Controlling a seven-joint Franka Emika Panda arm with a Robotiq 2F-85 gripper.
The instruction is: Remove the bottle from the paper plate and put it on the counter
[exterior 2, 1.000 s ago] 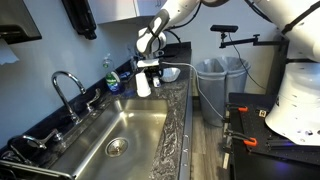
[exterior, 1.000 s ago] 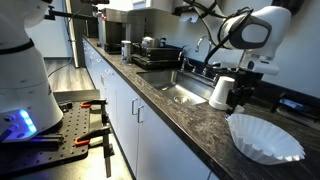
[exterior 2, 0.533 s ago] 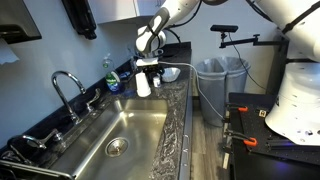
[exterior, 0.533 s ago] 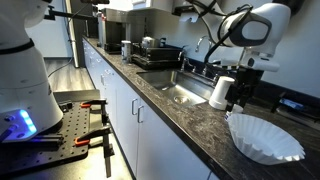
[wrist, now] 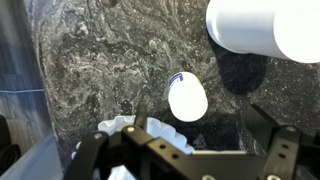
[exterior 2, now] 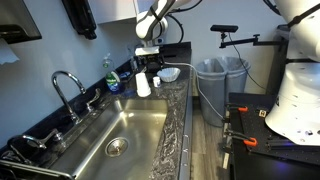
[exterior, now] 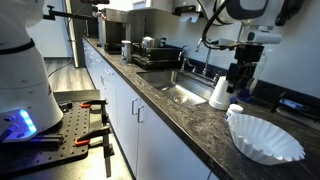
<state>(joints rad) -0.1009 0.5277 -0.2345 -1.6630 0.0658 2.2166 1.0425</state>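
The bottle (wrist: 187, 99), stubby and whitish with a thin blue line, stands by itself on the dark speckled counter (wrist: 100, 60). In an exterior view the bottle (exterior: 235, 108) sits between the white upside-down cup (exterior: 221, 92) and the fluted paper plate (exterior: 266, 138). My gripper (exterior: 238, 86) hangs open above the bottle with nothing between its fingers. From the wrist, the gripper (wrist: 185, 150) frames the bottle from above, and the plate's ruffled rim (wrist: 118, 125) pokes in at the lower left. The cup (wrist: 250, 25) fills the top right.
A steel sink (exterior 2: 115, 140) with a faucet (exterior 2: 66, 85) is set in the counter, and a dish-soap bottle (exterior 2: 112, 75) stands behind it. Trash bins (exterior 2: 215, 75) stand past the counter's end. Appliances (exterior: 150, 48) crowd the far end.
The gripper has opened, let go of the bottle on the counter, and risen straight up away from it. The bottle stays standing beside the cup.
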